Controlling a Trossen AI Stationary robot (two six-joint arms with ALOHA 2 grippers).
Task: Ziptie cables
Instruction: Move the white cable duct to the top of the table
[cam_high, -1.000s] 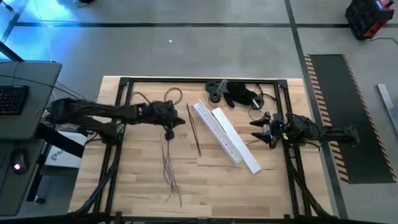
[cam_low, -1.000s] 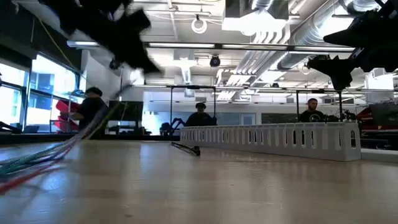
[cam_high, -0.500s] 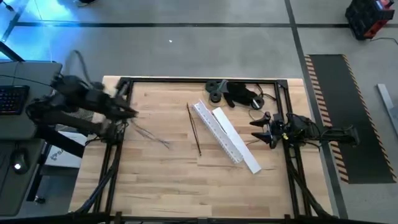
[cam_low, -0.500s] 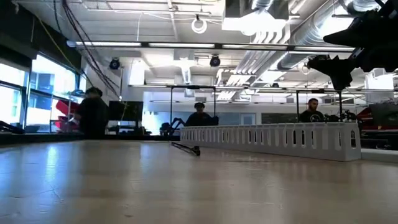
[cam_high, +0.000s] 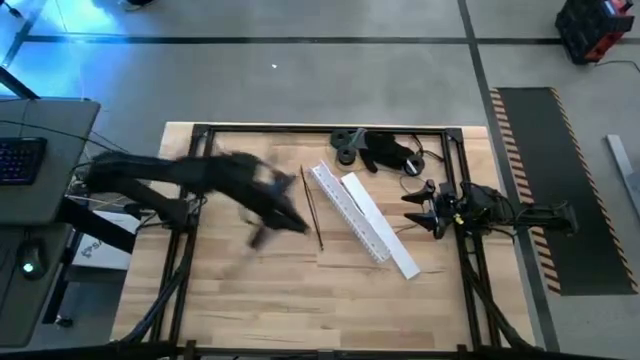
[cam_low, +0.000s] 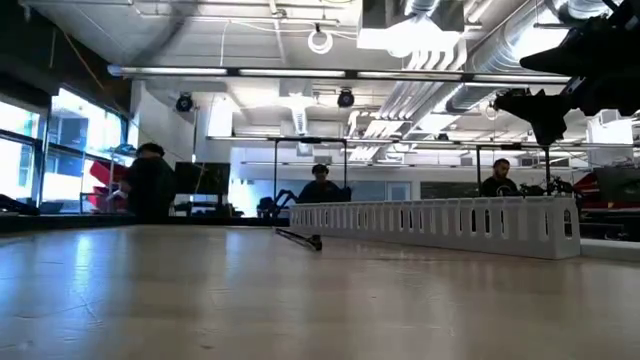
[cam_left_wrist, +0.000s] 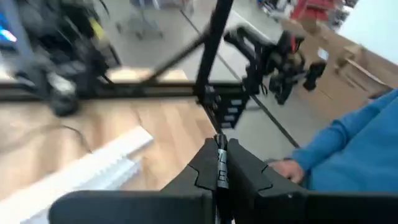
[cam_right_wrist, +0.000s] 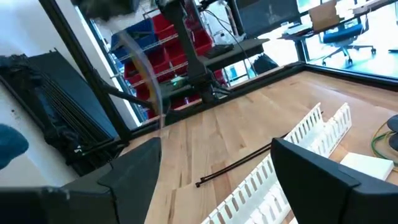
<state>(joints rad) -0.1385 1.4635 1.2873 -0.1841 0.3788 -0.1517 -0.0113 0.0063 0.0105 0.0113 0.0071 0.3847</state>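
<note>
The cables (cam_right_wrist: 148, 78) are a thin blurred bunch hanging under my left gripper (cam_high: 288, 212), which is shut on them above the table's middle left. In the high view they are only a dark smear (cam_high: 255, 236). A thin black ziptie (cam_high: 312, 210) lies flat on the wood just right of that gripper. My right gripper (cam_high: 415, 208) waits open at the table's right side, above the board, with nothing between its fingers (cam_right_wrist: 134, 168). My left gripper pinches the cables between its two closed fingers; a pale sliver of them (cam_left_wrist: 221, 169) shows in the slit. The bunch hangs below the fingers, clear of the table. Blur hides which part of the bunch is held.
Two long white strips, one slotted and one plain, lie slanted right of the ziptie. A bulky black gadget (cam_high: 385, 150) with a thin cord sits at the far edge. A black frame (cam_high: 200, 135) rims the table. A person's blue sleeve (cam_left_wrist: 354, 149) shows beyond the table.
My left gripper has swung fast to the table's left edge and back toward the middle, staying shut on the cables. Their lower ends, which lay on the wood toward the near edge, have been lifted clear and trail behind the gripper.
</note>
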